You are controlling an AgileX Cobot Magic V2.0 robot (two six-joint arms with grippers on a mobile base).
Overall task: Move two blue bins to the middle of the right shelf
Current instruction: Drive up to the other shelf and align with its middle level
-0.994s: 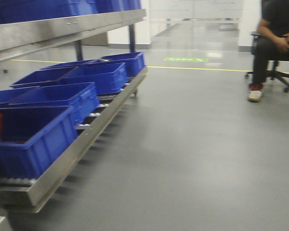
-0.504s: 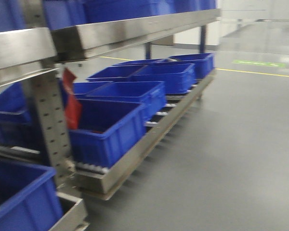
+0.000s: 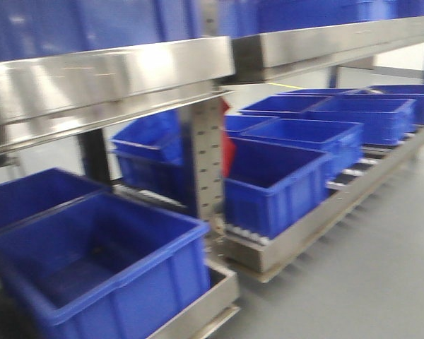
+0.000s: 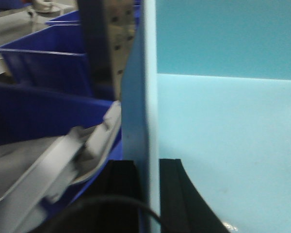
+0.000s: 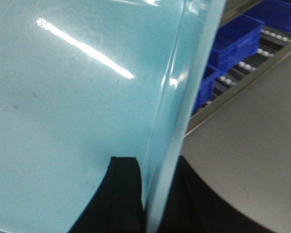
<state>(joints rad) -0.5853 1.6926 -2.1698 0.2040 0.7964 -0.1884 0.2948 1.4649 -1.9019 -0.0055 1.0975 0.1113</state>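
Left gripper (image 4: pixel 148 199): black pads (image 4: pixel 177 194) sit on either side of a thin upright wall and pinch it. The wall belongs to a pale blue bin (image 4: pixel 223 145); its inside fills the right half of the wrist view. One bin or two nested, cannot tell.

Right gripper (image 5: pixel 153 206): same hold, with a dark finger on each face of the pale bin wall (image 5: pixel 63 97), jaws narrow and clamped on it.

Beside the left wrist: darker blue bins (image 4: pixel 43 63) and a perforated upright (image 4: pixel 119 39) close to the held wall. Beyond the right wrist: more bins on a roller track (image 5: pixel 237 41), with grey floor (image 5: pixel 252 145) alongside.

Front view, blurred: the held bin is not in sight. Right shelf middle (image 3: pixel 106 78) crosses the upper left as a wide shiny steel rail, meeting a perforated post (image 3: pixel 205 162). Below it an open bin (image 3: pixel 106 261) sits nearest the camera. A row of bins (image 3: pixel 275 183) runs off to the right on the low tier. A red tag (image 3: pixel 228 148) hangs just beside the post.
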